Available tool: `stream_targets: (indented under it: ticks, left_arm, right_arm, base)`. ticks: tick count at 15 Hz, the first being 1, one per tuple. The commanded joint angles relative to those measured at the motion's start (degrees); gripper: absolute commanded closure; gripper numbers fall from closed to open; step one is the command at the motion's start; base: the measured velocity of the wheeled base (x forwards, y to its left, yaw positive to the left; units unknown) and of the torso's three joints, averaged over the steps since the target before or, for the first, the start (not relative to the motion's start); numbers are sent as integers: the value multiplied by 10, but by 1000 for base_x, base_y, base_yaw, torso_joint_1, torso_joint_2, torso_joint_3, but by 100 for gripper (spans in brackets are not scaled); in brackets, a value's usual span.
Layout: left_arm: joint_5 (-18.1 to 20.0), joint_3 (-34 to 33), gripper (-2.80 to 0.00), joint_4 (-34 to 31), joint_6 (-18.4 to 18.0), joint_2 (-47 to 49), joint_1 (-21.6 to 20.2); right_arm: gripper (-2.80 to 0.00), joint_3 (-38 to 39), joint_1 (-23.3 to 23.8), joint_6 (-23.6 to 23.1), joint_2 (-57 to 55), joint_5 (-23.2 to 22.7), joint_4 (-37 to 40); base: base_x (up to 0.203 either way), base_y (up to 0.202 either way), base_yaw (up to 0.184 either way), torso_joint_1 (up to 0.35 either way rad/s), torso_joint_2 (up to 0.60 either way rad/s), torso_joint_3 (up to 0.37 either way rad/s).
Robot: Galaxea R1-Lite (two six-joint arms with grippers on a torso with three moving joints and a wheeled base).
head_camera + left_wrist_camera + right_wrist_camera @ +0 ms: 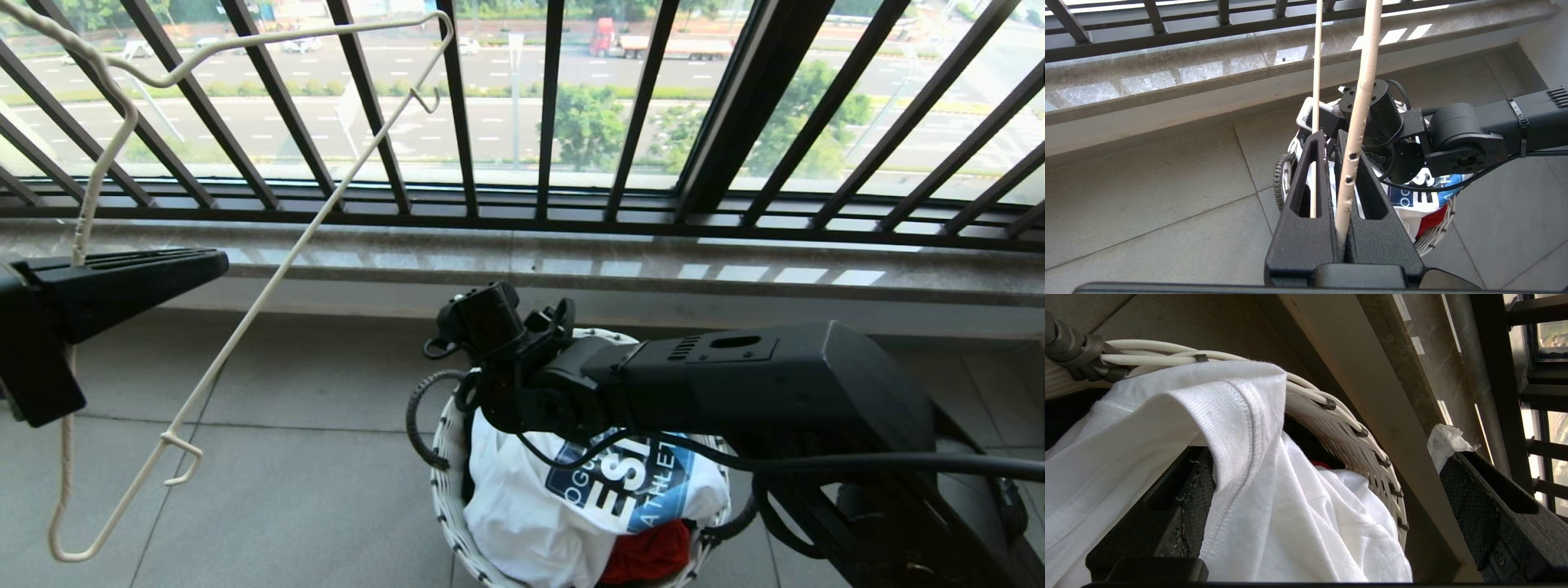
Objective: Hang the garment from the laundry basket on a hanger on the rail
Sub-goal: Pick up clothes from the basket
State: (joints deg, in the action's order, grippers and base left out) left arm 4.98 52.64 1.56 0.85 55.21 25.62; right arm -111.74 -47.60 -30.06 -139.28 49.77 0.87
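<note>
A thin cream wire hanger [269, 282] hangs slanted at the left, one shoulder clamped in my left gripper [208, 265], which is shut on it [1329, 139]. The white garment [531, 506] with a blue chest graphic fills the round white laundry basket [447, 482] on the floor. My right arm reaches down into the basket. My right gripper [1327, 455] is open. The garment's ribbed collar [1241, 428] drapes over one finger [1180, 510], while the other finger [1470, 498] stands outside the basket rim [1339, 424]. The rail is out of view.
A red cloth [649, 551] shows under the garment in the basket. A black railing of bars [457, 122] and a stone sill [571, 261] stand close behind the basket. Grey floor tiles [310, 490] lie to its left. A scrap of white tissue [1447, 441] sticks to the outer fingertip.
</note>
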Motion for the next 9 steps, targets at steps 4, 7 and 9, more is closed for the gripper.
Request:
stream_targets:
  ticks: [4,7,9]
  left_arm:
    - [0,0,0,0,0,-1,0]
    - [0,0,0,0,0,-1,0]
    - [0,0,0,0,0,-1,0]
  right_arm:
    - [-280,-4,5,-2,8,6,1]
    - [-280,-1,8,-2,12,6,0]
    - [-280,1,15,-1,15,6,0]
  base:
    - [0,0,0,0,0,0]
    - [0,0,0,0,0,0]
    - [0,0,0,0,0,0]
